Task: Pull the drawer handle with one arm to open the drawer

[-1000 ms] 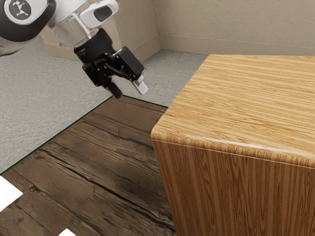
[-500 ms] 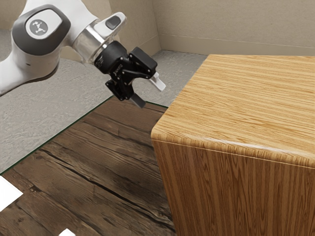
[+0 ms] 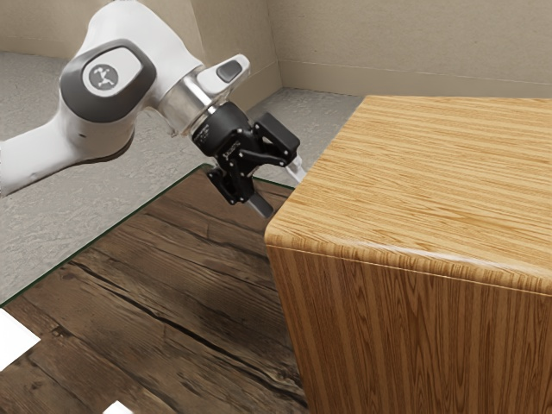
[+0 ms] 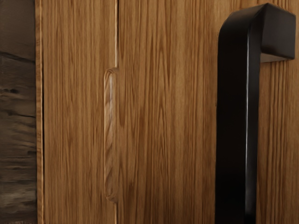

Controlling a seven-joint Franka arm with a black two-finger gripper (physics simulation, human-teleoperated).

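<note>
A light wooden cabinet (image 3: 431, 198) stands at the exterior view's right, its drawer face turned away from that camera. My black gripper (image 3: 278, 188) is open, with one finger (image 3: 297, 169) high and the other finger (image 3: 258, 204) low. It hangs just off the cabinet's upper left edge, facing the hidden side. In the wrist view the wooden drawer front (image 4: 163, 112) lies close ahead, and a black bar handle (image 4: 238, 126) stands out from it. A seam with a rounded notch (image 4: 110, 135) runs beside the handle. Nothing is between my fingers.
The cabinet stands on a dark plank floor (image 3: 155, 285), also seen in the wrist view as a dark strip (image 4: 16, 116) past the cabinet's edge. Grey carpet (image 3: 69, 172) and beige walls (image 3: 388, 34) lie beyond. White patches (image 3: 13, 336) lie at the lower left.
My arm has swung toward the exterior view's right and lower, bringing the gripper from open floor space up to the cabinet's left edge. The fingers stay open.
</note>
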